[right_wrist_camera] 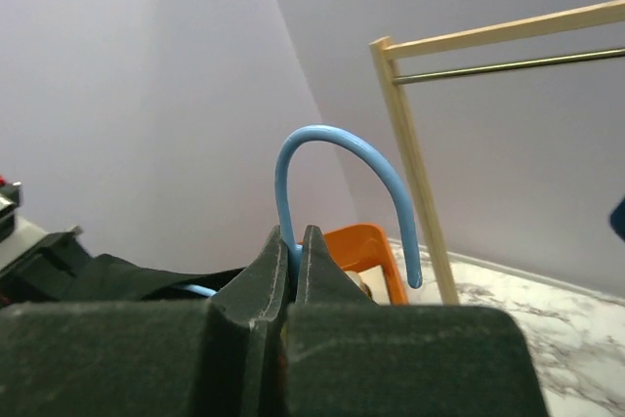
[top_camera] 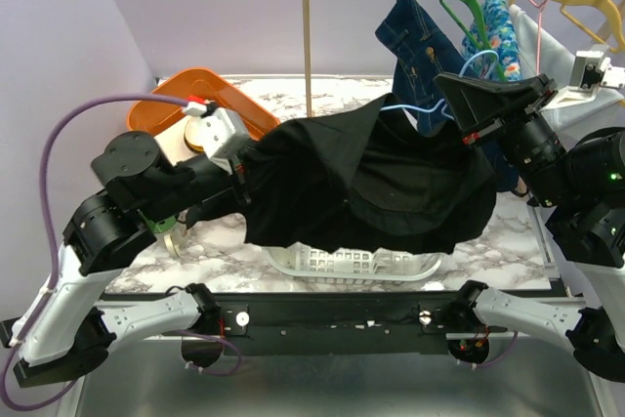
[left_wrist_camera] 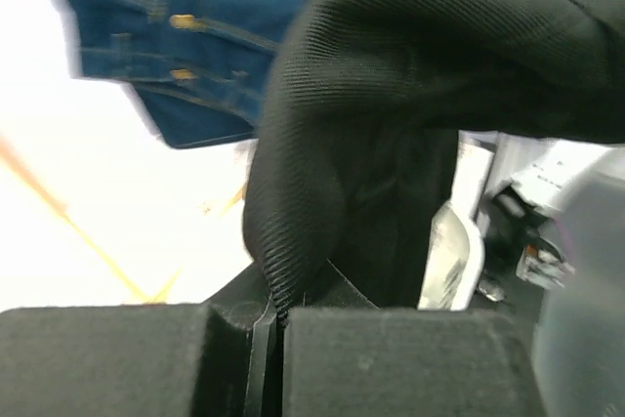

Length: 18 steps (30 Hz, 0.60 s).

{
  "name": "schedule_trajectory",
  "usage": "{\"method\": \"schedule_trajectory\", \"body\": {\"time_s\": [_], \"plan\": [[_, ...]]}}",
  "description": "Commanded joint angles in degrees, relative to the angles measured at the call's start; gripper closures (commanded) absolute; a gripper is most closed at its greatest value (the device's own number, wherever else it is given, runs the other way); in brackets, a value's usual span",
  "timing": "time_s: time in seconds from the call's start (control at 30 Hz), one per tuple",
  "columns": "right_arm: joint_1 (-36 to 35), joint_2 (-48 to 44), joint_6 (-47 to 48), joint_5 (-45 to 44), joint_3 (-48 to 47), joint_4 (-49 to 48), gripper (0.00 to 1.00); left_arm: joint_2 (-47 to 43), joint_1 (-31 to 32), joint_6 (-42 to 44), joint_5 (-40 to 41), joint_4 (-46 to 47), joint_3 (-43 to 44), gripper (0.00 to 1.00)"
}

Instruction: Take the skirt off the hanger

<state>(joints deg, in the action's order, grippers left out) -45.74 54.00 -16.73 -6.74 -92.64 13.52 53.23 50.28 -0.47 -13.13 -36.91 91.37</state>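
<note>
A black skirt (top_camera: 371, 183) hangs spread in the air between my two arms, above the table. It is on a blue hanger (top_camera: 422, 104) whose hook (right_wrist_camera: 337, 158) curves up from my right gripper. My right gripper (right_wrist_camera: 295, 246) is shut on the hanger's neck; it shows in the top view (top_camera: 471, 124) at the skirt's right end. My left gripper (left_wrist_camera: 273, 324) is shut on a fold of the black skirt (left_wrist_camera: 391, 75), at the skirt's left end in the top view (top_camera: 242, 168).
A white basket (top_camera: 352, 263) lies under the skirt at the table's near edge. An orange tray (top_camera: 210, 95) sits back left. A wooden rack (top_camera: 308, 36) behind holds denim shorts (top_camera: 420, 41), other garments and several hangers.
</note>
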Motion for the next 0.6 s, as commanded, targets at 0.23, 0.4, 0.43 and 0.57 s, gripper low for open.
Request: {"method": "schedule_trajectory", "body": {"time_s": [0.23, 0.4, 0.43, 0.57], "plan": [[0.3, -11.1, 4.4, -14.4, 9.2, -15.2, 0.99, -1.9, -0.1, -4.2, 20.0, -5.4, 9.2, 1.00], [0.2, -14.8, 1.2, -13.7, 12.7, -20.3, 0.99, -1.4, -0.1, -5.4, 20.4, -5.4, 7.2, 1.00], [0.3, -15.7, 0.7, -13.6, 13.3, -21.2, 0.99, -1.6, -0.1, -5.4, 20.5, -4.8, 6.5, 1.00], [0.3, -14.9, -0.4, -13.2, 13.1, -22.8, 0.99, -1.9, -0.1, -6.3, 18.4, -0.3, 3.4, 1.00]]}}
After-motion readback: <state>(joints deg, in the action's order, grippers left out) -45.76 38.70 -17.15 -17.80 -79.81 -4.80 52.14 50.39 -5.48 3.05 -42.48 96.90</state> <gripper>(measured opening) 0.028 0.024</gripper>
